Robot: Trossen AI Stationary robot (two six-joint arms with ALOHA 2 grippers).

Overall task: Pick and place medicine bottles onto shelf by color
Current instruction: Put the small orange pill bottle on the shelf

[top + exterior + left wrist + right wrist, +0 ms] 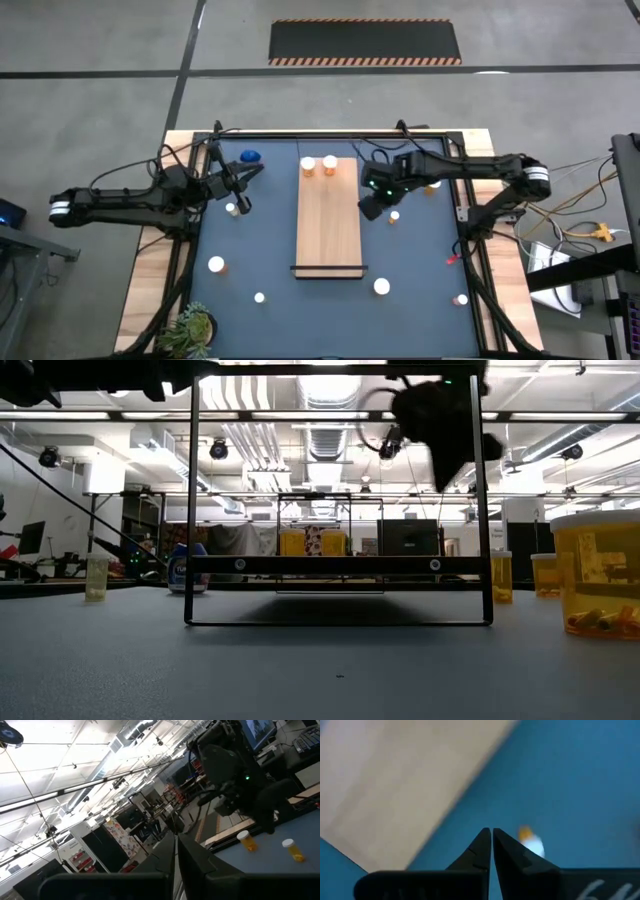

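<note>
Two orange bottles (319, 165) with white caps stand side by side on the far end of the shelf (329, 225), the long pale board lying down the middle of the dark bench (420, 290); its near end carries a dark edge. No label or writing on any bottle can be read from here. The blue bottle (250, 156) sits left of the shelf near the bench's far rim. The left hand (243, 206) hangs just on the near side of that bottle, fingers pressed together and holding nothing, with a white-capped bottle (231, 209) just beside it. The right hand (371, 210) hovers just off the shelf's right edge, fingers likewise together and empty, and a small capped bottle (394, 216) stands on the bench close by it. More bottles are scattered around the shelf's near end: one well to its left (216, 265), one smaller (259, 297), one just right of the dark edge (381, 287), one by the bench's right rim (460, 299). Most of the shelf's surface is bare wood, and a green plant (190, 327) sits at the near left corner.
</note>
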